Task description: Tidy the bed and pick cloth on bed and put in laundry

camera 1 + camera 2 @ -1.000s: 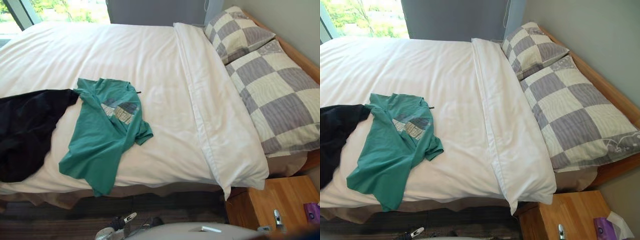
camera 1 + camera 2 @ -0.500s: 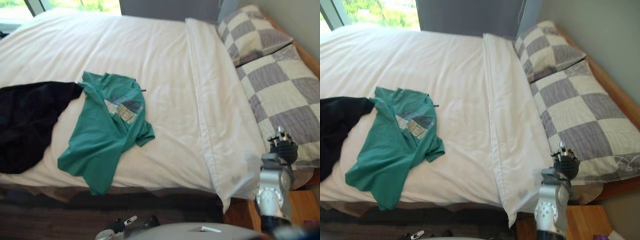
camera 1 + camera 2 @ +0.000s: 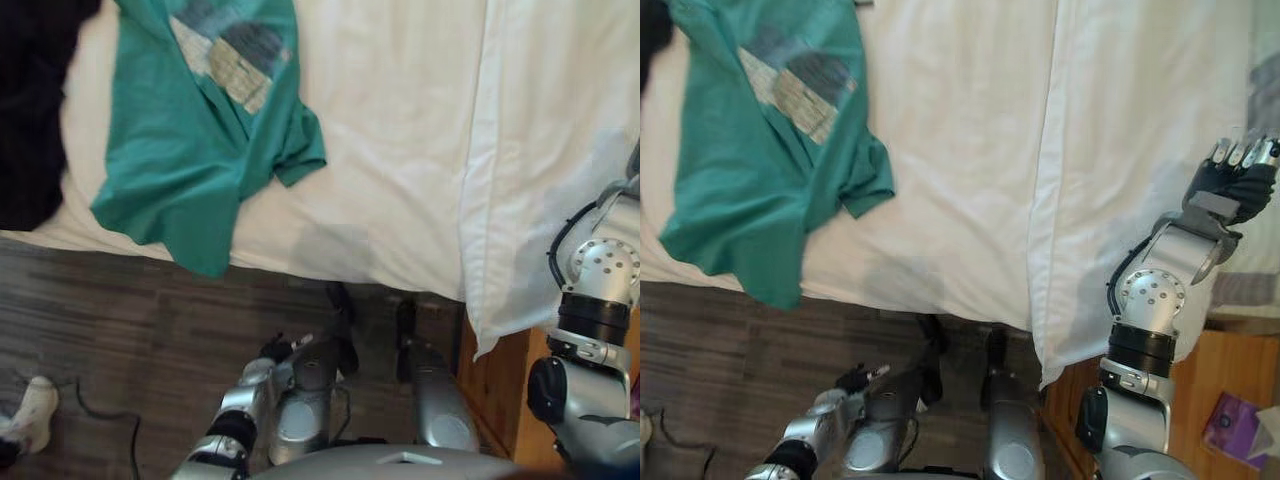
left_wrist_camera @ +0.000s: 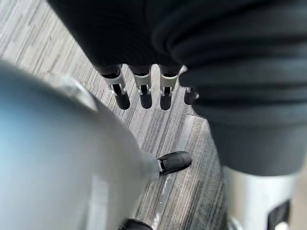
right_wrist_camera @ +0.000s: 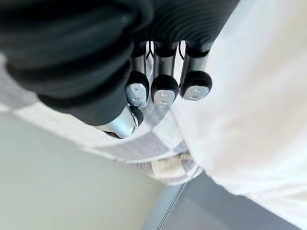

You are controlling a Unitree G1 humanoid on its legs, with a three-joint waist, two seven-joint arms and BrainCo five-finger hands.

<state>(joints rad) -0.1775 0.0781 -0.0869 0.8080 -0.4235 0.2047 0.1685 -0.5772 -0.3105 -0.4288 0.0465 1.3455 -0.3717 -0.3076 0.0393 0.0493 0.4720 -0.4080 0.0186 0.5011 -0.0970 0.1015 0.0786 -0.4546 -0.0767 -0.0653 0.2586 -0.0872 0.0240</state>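
Green is the shirt (image 3: 190,130), lying flat on the white duvet (image 3: 400,150) at the near left part of the bed. Its long axis runs from the far side of the bed toward the robot, slanting a little to the robot's left as it comes nearer. The chest end, with a pale printed patch, points away. The hem end points toward the robot and hangs over the bed's near edge above the wood floor (image 3: 120,320). One sleeve (image 3: 300,155) sticks out to the right, crumpled on the duvet.

Just to the left of the shirt lies a black cloth (image 3: 30,110), touching or nearly touching its edge; which one cannot be told. To the right, a folded-back band (image 3: 1130,150) of the duvet runs away from the robot, and its near corner droops over the bed edge.

The right hand (image 3: 1232,175) is raised over the right part of the bed, well apart from the shirt. Its wrist view shows the fingers (image 5: 164,88) in a loose row, thumb beside them, holding nothing, above the duvet and a checked pillow (image 5: 158,139).

The left hand (image 4: 144,91) hangs low over the floor, fingers straight, thumb apart, empty.

A wooden nightstand (image 3: 1210,380) stands at the bed's near right corner.
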